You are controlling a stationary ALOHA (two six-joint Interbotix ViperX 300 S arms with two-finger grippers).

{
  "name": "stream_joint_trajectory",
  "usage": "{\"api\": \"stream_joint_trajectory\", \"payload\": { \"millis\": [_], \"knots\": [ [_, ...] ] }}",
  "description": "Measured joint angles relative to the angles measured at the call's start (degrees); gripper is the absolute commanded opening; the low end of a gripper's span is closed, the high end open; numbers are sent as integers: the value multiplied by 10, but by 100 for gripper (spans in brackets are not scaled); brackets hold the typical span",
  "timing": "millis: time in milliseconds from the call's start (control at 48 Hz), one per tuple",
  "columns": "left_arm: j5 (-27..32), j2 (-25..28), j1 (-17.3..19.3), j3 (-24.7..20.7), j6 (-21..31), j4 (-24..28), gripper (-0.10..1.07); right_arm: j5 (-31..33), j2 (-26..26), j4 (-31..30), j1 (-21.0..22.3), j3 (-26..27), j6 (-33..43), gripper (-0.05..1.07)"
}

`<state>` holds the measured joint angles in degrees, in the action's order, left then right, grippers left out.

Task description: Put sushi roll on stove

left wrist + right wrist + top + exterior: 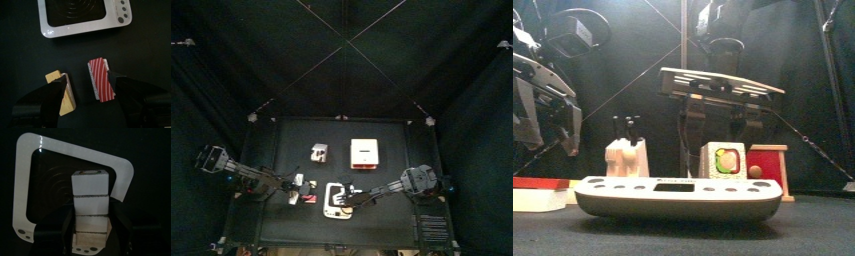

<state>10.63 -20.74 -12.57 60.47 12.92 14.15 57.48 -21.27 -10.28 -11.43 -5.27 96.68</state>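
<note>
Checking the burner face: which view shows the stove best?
Left wrist view: the stove shows rings and knobs unblocked, though cropped. Right wrist: sushi roll covers part. Front: side only. Top: tiny.

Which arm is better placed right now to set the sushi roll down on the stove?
The right. Its tool grips the sushi roll directly over the stove. The left tool is beside the stove, holding no roll, with a red striped block on the table below its open jaws.

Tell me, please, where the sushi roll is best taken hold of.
Probably across its left and right edges, coming down from above: the sushi roll stands upright with its cut face toward the front, and the stove blocks a low approach from the front.
</note>
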Motion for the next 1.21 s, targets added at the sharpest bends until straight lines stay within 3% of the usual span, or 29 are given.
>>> {"api": "stream_joint_trajectory", "payload": {
  "millis": [208,458,792,979,1208],
  "knots": [
    [0,-7,2,4,-1,0,98,2,-11,96,38,15,-98,76],
    [3,-45,3,19,1,-16,98,23,-17,104,55,31,-167,76],
    [-18,-113,4,77,1,-76,97,92,-32,146,77,45,-254,76],
    [-45,-143,4,96,2,-92,97,118,-36,118,76,50,-250,76],
    [-47,-149,3,97,2,-93,97,126,-37,51,55,63,-185,76]
  ]
}}
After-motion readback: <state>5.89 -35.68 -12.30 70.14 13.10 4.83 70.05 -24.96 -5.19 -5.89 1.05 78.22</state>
